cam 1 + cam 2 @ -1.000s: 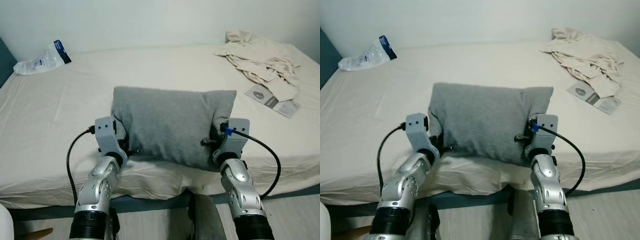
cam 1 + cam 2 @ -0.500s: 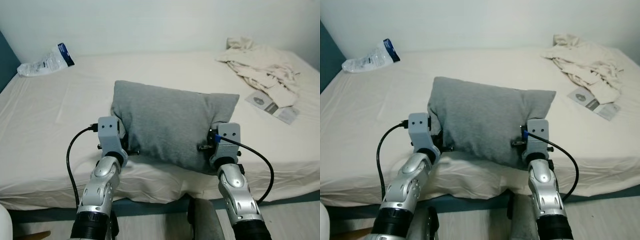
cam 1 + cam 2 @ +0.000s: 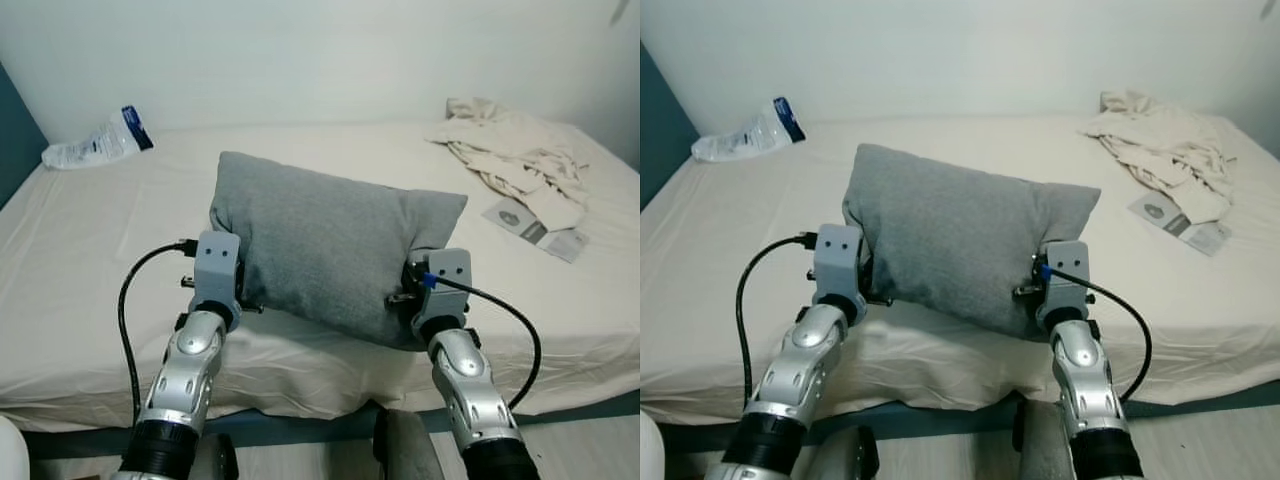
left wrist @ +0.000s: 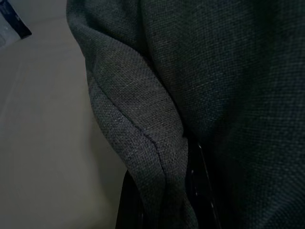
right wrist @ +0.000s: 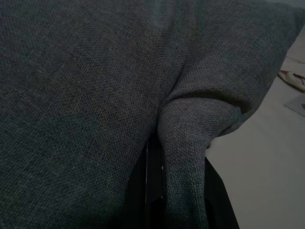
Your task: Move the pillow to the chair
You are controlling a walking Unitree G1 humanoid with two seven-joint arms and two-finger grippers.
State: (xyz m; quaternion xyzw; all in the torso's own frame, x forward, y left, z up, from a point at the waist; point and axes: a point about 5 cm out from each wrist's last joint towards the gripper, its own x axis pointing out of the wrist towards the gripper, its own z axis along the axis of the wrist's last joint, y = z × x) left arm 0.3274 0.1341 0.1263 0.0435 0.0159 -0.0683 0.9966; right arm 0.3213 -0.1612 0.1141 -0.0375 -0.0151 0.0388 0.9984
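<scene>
A grey pillow (image 3: pixel 330 250) hangs just above the near part of the bed, tilted with its left end higher. My left gripper (image 3: pixel 245 290) is shut on the pillow's left edge and my right gripper (image 3: pixel 408 292) on its right edge. In the left wrist view a fold of the pillow (image 4: pixel 143 138) is pinched between the black fingers (image 4: pixel 127 205). The right wrist view shows the same: a bunched pillow corner (image 5: pixel 190 124) between that gripper's fingers (image 5: pixel 218 195). The fingertips are buried in fabric.
The bed (image 3: pixel 80 250) with a cream sheet spans the view, its front edge close to me. On it lie a plastic bag (image 3: pixel 95 145) at the far left, crumpled beige cloth (image 3: pixel 510 150) and a booklet (image 3: pixel 530 222) at the far right. A white wall stands behind.
Both arms have raised the pillow a little off the sheet, still gripping its two ends. The camera has shifted as well.
</scene>
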